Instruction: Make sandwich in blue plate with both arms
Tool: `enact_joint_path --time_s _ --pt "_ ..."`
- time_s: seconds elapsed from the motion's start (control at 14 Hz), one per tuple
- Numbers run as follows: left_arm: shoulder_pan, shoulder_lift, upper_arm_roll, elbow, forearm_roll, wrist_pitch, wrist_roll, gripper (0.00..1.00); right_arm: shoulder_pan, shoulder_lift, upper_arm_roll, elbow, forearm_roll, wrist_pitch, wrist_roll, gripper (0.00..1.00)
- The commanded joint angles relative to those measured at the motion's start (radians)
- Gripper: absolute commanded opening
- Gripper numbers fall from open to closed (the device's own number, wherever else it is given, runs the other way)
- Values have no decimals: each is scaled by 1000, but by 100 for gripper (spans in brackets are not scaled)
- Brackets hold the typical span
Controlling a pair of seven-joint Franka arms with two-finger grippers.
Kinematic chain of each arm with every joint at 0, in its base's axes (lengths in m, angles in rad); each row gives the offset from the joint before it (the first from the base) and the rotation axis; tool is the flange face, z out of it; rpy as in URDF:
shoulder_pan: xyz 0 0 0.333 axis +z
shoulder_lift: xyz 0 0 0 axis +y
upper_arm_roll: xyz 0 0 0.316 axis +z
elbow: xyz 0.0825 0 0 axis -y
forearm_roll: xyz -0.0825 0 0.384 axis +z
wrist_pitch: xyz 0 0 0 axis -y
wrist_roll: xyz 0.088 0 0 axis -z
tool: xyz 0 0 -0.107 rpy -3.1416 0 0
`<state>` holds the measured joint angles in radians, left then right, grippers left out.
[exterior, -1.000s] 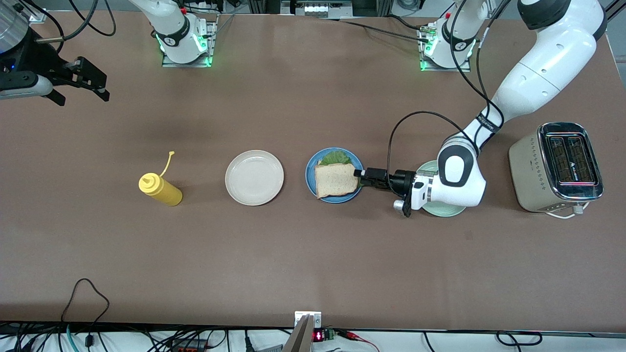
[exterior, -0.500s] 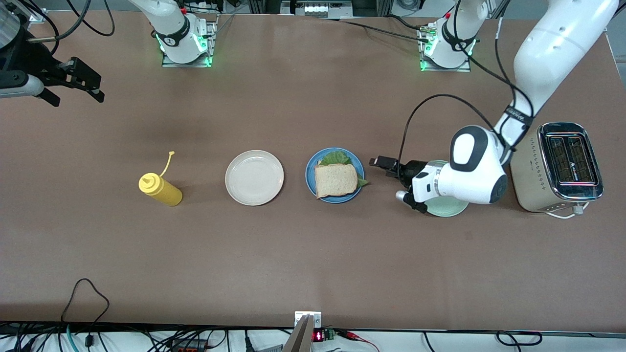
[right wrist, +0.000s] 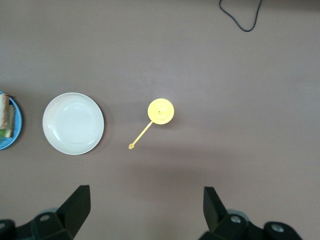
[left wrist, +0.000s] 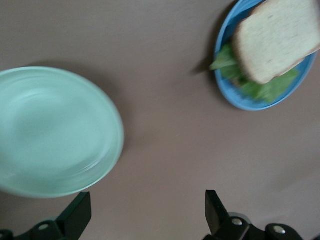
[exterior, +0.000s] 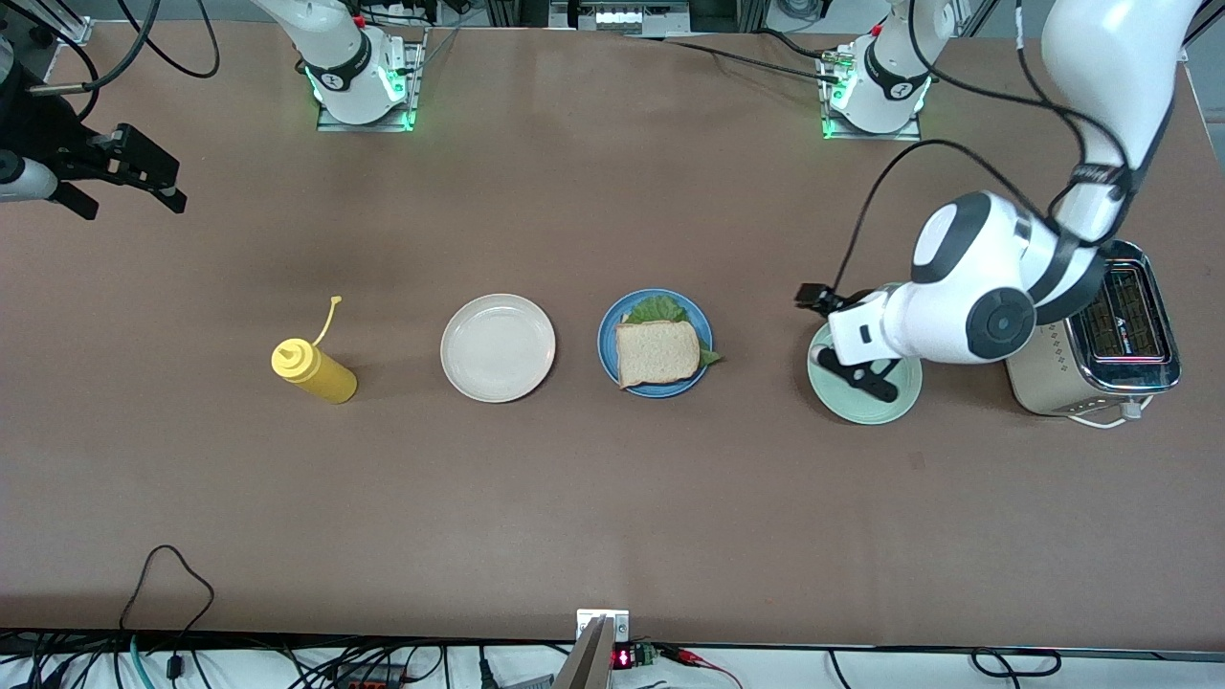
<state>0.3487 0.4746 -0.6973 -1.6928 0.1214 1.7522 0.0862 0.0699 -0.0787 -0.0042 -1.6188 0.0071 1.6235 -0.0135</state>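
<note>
The sandwich (exterior: 657,352) lies on the blue plate (exterior: 607,337) in the middle of the table: a bread slice on top, green lettuce (exterior: 657,308) sticking out under it. The lower slice is hidden. In the left wrist view the sandwich (left wrist: 275,37) and the blue plate (left wrist: 239,101) lie well away from the fingers. My left gripper (exterior: 838,335) is open and empty, up over the mint-green plate's edge; its fingers show wide apart around the gripper point (left wrist: 147,215). My right gripper (exterior: 129,196) is open and empty, high over the right arm's end of the table (right wrist: 145,212).
A mint-green plate (exterior: 866,404) lies bare beside the blue plate, toward the left arm's end, next to a toaster (exterior: 1101,330). A cream-white plate (exterior: 498,346) and a yellow mustard bottle (exterior: 314,371) stand toward the right arm's end.
My left gripper has let go of the top bread slice and pulled back from the blue plate to over the mint-green plate, rising. My right gripper has drifted slightly outward.
</note>
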Motion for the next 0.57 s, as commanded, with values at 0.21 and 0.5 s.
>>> enact_joint_path --time_s 0.21,0.5 --pt "-36 -141 66 160 156 -237 -8 100 1 20 6 27 -36 -28 1 100" --pt "-219 -270 399 153 -26 -211 -8 100 2 20 6 27 -39 -39 4 100"
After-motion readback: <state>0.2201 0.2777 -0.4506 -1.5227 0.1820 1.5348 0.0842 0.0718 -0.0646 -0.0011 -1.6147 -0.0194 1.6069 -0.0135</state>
